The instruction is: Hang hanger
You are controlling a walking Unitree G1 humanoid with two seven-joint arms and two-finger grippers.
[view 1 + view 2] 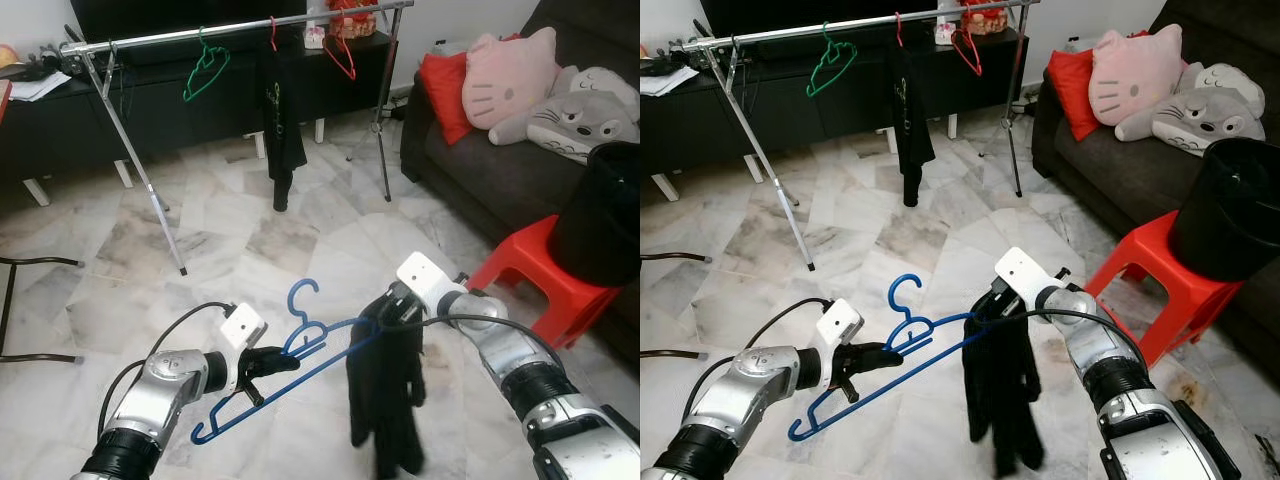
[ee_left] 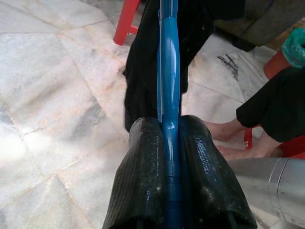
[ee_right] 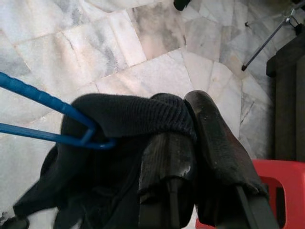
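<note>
A blue hanger point(image 1: 268, 378) is held low over the marble floor, its hook point(image 1: 300, 296) pointing up. My left gripper point(image 1: 283, 361) is shut on the hanger near the neck; the blue bar point(image 2: 168, 90) runs between its fingers point(image 2: 143, 176). A black garment point(image 1: 385, 400) hangs from the hanger's right end. My right gripper point(image 1: 385, 312) is shut on the top of that garment point(image 3: 128, 119) where it drapes over the blue hanger point(image 3: 52, 105). Ahead stands a metal clothes rail point(image 1: 230, 32) carrying a green hanger point(image 1: 205, 68), a red hanger point(image 1: 340, 55) and a hung black garment point(image 1: 280, 120).
A red plastic stool point(image 1: 535, 270) with a black bin point(image 1: 605, 210) stands to the right, before a dark sofa point(image 1: 480, 160) with plush cushions. A low black cabinet point(image 1: 150, 95) runs behind the rail. A person's bare feet point(image 2: 228, 143) show in the left wrist view.
</note>
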